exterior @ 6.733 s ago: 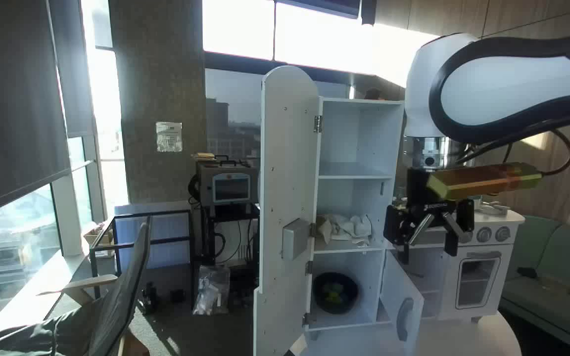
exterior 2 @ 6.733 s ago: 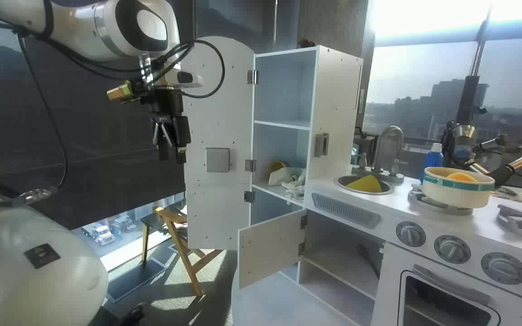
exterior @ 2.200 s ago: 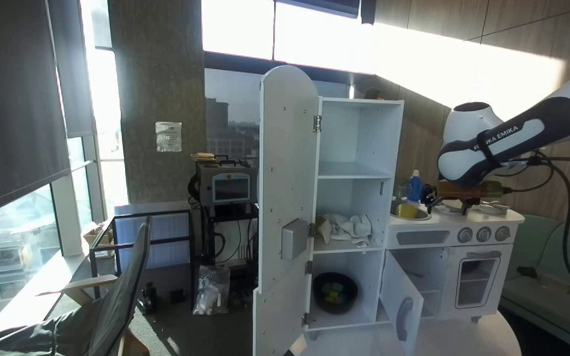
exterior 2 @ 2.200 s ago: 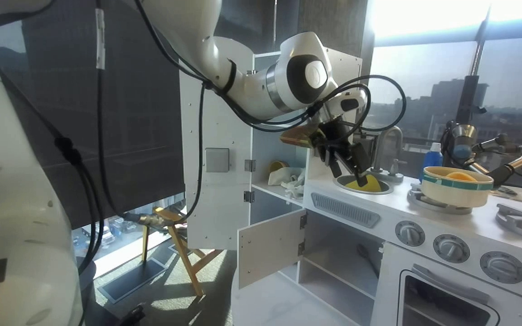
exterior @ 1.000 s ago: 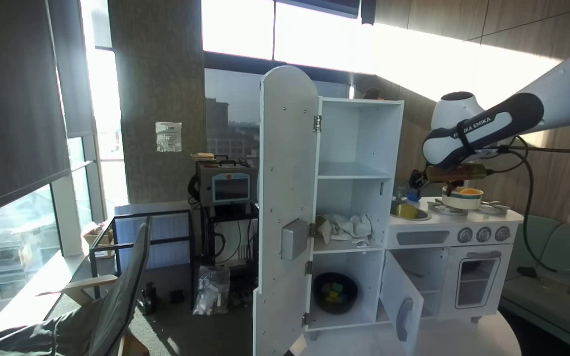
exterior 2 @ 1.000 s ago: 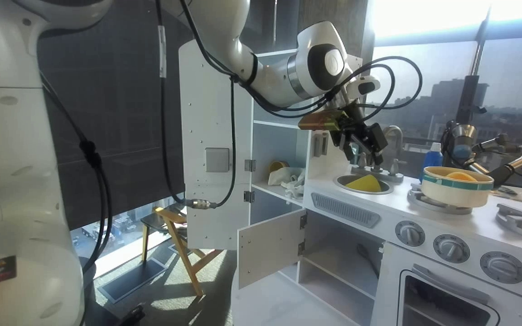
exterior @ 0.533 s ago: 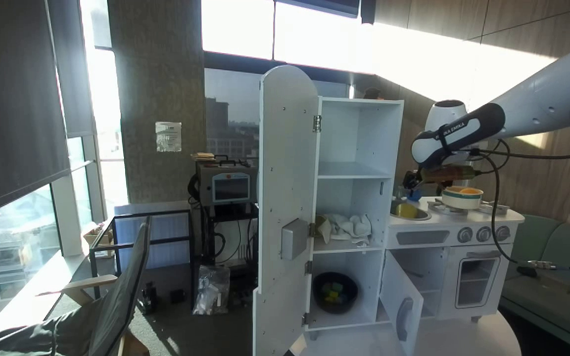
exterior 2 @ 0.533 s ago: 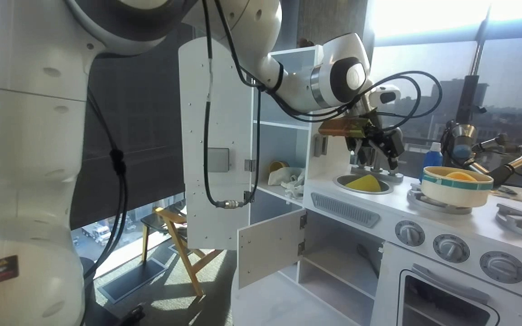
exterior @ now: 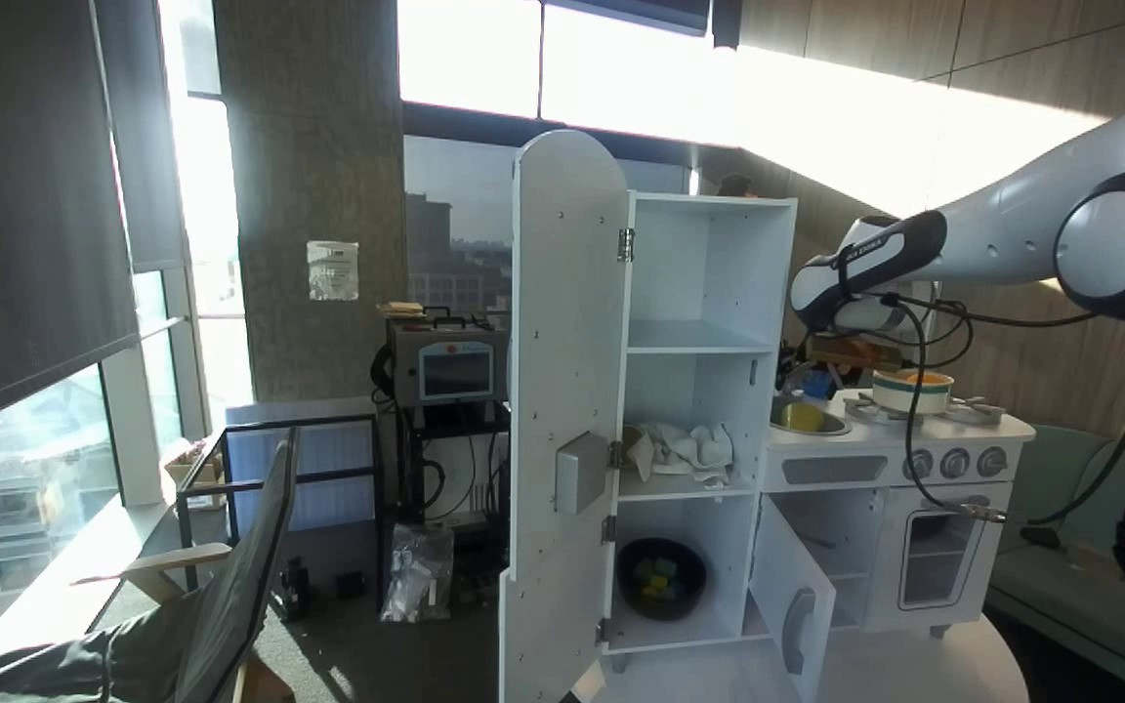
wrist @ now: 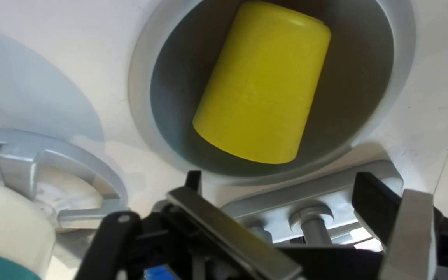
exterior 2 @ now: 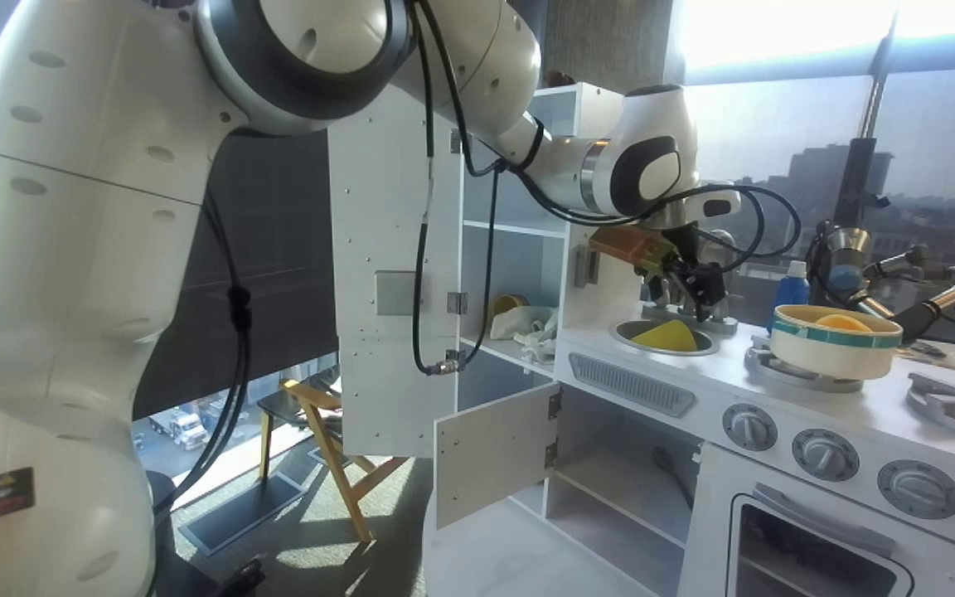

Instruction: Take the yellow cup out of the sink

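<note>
Your black two-finger hand point(wrist: 280, 186) has its fingers spread wide apart; in the wrist view they overlap the grey plastic faucet base point(wrist: 305, 194) at the sink's edge. Ahead of your fingertips and apart from them, the small bright-yellow plastic cup point(wrist: 265, 85) lies tipped over inside the shallow round grey sink point(wrist: 139, 85). That sink is set into the white toy-kitchen table point(exterior 2: 718, 377). Near it you have a round cream pot with a teal band point(wrist: 6, 217) on a grey burner grate point(wrist: 18, 152), with a rounded orange piece point(exterior 2: 845, 323) inside. In an exterior view, a blue bottle with a white cap point(exterior 2: 791, 292) stands behind the pot. Lower down, a white cabinet door point(exterior 2: 494, 456) stands swung out.
</note>
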You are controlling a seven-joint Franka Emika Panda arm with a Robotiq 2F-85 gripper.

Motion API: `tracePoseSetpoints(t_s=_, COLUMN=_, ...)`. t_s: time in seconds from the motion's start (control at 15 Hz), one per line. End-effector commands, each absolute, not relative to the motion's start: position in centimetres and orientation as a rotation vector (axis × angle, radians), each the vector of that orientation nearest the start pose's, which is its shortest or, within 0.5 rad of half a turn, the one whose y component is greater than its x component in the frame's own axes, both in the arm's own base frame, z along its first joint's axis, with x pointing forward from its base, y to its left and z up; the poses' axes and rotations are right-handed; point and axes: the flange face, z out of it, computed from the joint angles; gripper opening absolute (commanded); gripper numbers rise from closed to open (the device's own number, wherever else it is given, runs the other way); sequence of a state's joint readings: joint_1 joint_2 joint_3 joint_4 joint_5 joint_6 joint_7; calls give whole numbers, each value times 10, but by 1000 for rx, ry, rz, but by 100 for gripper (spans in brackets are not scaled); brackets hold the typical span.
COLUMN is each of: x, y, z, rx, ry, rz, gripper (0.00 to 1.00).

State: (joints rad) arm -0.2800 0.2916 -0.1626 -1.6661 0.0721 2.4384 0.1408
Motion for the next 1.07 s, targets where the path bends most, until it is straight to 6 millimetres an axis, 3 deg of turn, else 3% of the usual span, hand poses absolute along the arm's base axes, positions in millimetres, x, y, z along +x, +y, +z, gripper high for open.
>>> tracePoseSetpoints(t_s=0.0, x=627, y=-286, z=485, rx=-2981, ry=970, rz=-716, gripper=100)
tracePoseSetpoints(t_s=0.53, x=624, y=-274, z=454, rx=-2973, ry=1068, rz=-440, gripper=100)
tracePoseSetpoints(t_s=0.8, x=631, y=-283, z=433, rx=-2998, ry=1062, rz=-463, gripper=100)
tracePoseSetpoints(t_s=0.93, x=633, y=-283, z=436, rx=-2994, ry=1062, rz=-482, gripper=100)
tracePoseSetpoints(t_s=1.0, x=632, y=-281, z=439, rx=-2986, ry=1049, rz=-483, gripper=75)
